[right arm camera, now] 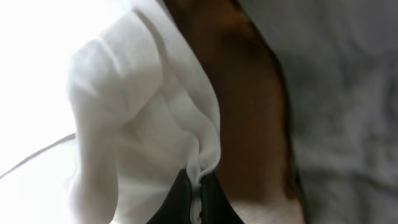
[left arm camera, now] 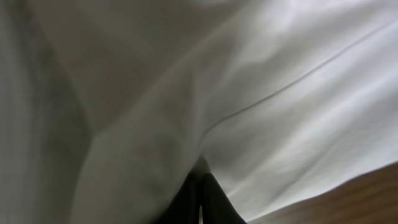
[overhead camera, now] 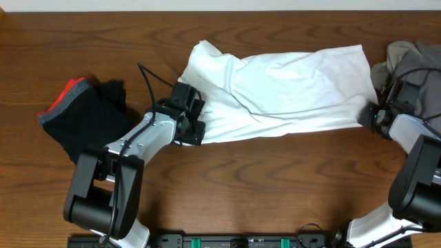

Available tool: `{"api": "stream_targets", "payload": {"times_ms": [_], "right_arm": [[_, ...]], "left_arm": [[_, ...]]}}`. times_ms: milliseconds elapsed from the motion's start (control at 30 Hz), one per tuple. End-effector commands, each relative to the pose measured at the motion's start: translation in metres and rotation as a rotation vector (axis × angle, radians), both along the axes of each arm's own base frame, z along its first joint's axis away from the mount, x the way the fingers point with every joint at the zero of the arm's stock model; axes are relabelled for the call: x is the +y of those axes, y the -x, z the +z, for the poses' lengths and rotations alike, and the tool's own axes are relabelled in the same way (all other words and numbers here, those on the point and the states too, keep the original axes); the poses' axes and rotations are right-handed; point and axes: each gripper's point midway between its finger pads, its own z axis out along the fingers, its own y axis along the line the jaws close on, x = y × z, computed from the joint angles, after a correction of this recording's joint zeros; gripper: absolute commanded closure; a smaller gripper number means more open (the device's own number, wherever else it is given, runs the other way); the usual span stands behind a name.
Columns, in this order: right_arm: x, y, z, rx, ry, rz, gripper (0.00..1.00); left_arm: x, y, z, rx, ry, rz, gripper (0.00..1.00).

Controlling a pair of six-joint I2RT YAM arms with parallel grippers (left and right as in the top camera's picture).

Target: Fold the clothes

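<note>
Of the clothes, a large white T-shirt point(overhead camera: 289, 86) lies rumpled across the middle of the table. My left gripper point(overhead camera: 195, 122) is shut on its left lower edge; in the left wrist view the dark fingers point(left arm camera: 214, 202) meet with white cloth point(left arm camera: 280, 93) pinched at their tips. My right gripper point(overhead camera: 370, 116) is shut on the shirt's right lower corner. In the right wrist view a fold of white fabric point(right arm camera: 137, 112) runs down between the closed jaws of the right gripper point(right arm camera: 198, 182).
A grey garment point(overhead camera: 420, 65) is heaped at the far right, close to the right arm, and fills the right side of the right wrist view point(right arm camera: 348, 93). A black garment with a red and grey band point(overhead camera: 89, 114) lies at the left. Brown wooden table point(overhead camera: 275, 179).
</note>
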Motion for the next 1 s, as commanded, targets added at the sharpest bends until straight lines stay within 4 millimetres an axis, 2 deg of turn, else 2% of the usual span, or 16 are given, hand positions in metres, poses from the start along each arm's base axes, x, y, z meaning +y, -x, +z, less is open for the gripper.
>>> {"api": "stream_targets", "payload": {"times_ms": [0,67,200,533,967], "right_arm": [[-0.014,0.073,-0.039,0.278,0.086,-0.181,0.99],[-0.017,0.090,-0.038,0.345,0.116,-0.220,0.99],[-0.014,0.103,-0.039,0.403,0.109,-0.215,0.99],[0.002,0.140,-0.039,0.552,0.056,-0.238,0.99],[0.025,0.176,-0.047,0.669,-0.024,-0.217,0.99]], "left_arm": [[0.020,0.001,-0.008,0.014,-0.086,0.068,0.94],[0.028,0.003,-0.009,0.031,-0.098,0.126,0.94],[0.039,0.013,-0.015,0.077,-0.102,0.202,0.94],[0.055,0.061,-0.044,0.193,-0.142,0.223,0.94],[0.062,0.086,-0.046,0.281,-0.168,0.298,0.94]]}}
